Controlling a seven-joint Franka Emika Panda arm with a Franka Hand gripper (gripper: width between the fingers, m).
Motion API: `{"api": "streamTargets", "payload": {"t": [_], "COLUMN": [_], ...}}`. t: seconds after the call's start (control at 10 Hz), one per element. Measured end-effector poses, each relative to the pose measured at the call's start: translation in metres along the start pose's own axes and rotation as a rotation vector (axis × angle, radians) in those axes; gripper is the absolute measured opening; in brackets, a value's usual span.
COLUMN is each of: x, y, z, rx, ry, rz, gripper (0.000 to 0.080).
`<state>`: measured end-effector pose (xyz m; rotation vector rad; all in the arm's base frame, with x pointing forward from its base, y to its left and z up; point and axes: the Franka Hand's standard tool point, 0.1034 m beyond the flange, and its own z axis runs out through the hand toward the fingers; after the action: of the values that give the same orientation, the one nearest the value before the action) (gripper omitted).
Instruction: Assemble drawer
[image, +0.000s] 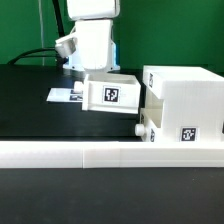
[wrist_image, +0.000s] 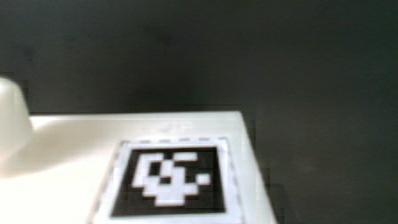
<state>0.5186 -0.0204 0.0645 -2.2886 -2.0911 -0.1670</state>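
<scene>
A small white box tray (image: 108, 93) with a black-and-white tag on its front sits directly under my gripper (image: 95, 72), just off the left side of the large white drawer casing (image: 185, 100) as the exterior view shows it. The hand is closed on the tray's edge and the fingers are hidden by it. In the wrist view the tray's tagged face (wrist_image: 169, 180) fills the lower part, very close to the camera. A small white part (image: 143, 130) shows at the casing's lower left corner.
The long low white rail (image: 110, 152) runs along the front of the table. The marker board (image: 65, 96) lies flat behind and left of the tray. A rounded white shape (wrist_image: 9, 115) shows at the wrist view's edge. The dark table (wrist_image: 267, 50) lies beyond.
</scene>
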Motion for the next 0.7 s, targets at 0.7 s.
{"api": "streamTargets", "payload": {"t": [0.7], "x": [0.0], "y": [0.013], "z": [0.005], "rx": [0.003], "ry": [0.01], "rz": [0.001], "gripper": [0.0044]}}
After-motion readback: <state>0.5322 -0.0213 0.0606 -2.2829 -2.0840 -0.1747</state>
